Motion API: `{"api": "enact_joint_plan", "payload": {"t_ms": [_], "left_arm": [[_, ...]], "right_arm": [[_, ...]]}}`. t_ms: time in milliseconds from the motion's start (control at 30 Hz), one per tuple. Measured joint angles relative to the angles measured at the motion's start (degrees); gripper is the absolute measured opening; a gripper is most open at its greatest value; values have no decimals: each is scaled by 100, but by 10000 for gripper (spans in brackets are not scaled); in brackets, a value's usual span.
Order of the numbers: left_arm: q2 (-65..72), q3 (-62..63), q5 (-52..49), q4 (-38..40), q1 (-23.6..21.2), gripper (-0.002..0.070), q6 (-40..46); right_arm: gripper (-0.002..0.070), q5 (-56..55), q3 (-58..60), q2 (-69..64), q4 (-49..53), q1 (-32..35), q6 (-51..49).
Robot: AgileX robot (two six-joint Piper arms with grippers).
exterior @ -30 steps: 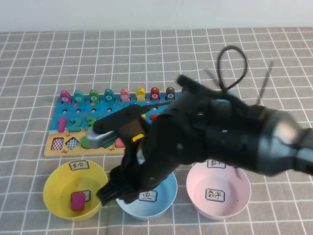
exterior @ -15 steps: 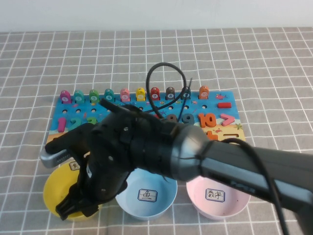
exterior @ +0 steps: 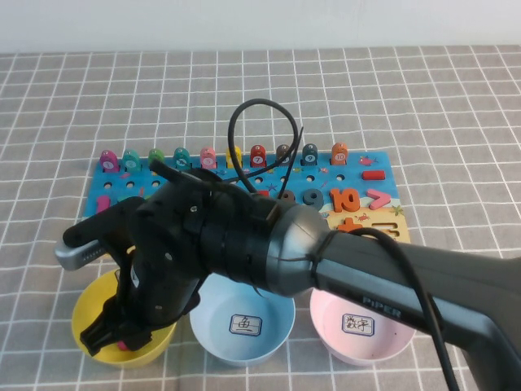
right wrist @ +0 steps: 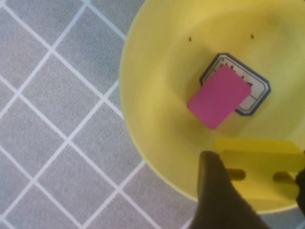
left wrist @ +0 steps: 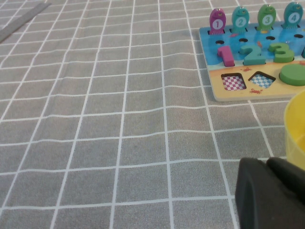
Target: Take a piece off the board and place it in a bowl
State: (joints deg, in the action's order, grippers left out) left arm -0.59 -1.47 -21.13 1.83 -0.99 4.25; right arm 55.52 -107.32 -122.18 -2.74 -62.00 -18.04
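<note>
My right gripper point(right wrist: 259, 191) is shut on the piece point(right wrist: 257, 155), a small yellow equals-sign block, and holds it just above the near rim of the yellow bowl point(right wrist: 152, 86). A pink block point(right wrist: 219, 97) lies on a white label inside that bowl. In the high view the right gripper point(exterior: 110, 334) hangs over the yellow bowl point(exterior: 85, 305), and the arm hides much of the board point(exterior: 383, 220). My left gripper point(left wrist: 269, 195) is shut and empty, low over the cloth beside the yellow bowl's rim point(left wrist: 295, 129). The board's left end point(left wrist: 228, 93) shows there.
A light-blue bowl point(exterior: 277, 314) and a pink bowl point(exterior: 362, 330) stand to the right of the yellow one, in front of the board. Fish pegs point(exterior: 183, 157) line the board's far edge. A grey checked cloth point(exterior: 423, 98) covers the table.
My right arm has swung left from above the light-blue bowl to above the yellow bowl, carrying the yellow block, and has dropped lower over it.
</note>
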Motion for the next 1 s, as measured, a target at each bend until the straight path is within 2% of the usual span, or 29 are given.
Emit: {"api": "enact_joint_plan", "payload": {"t_ms": [1000], "left_arm": [[0, 0, 0, 0, 0, 0, 0]], "right_arm": [[296, -691, 0, -48, 486, 95, -609]]}}
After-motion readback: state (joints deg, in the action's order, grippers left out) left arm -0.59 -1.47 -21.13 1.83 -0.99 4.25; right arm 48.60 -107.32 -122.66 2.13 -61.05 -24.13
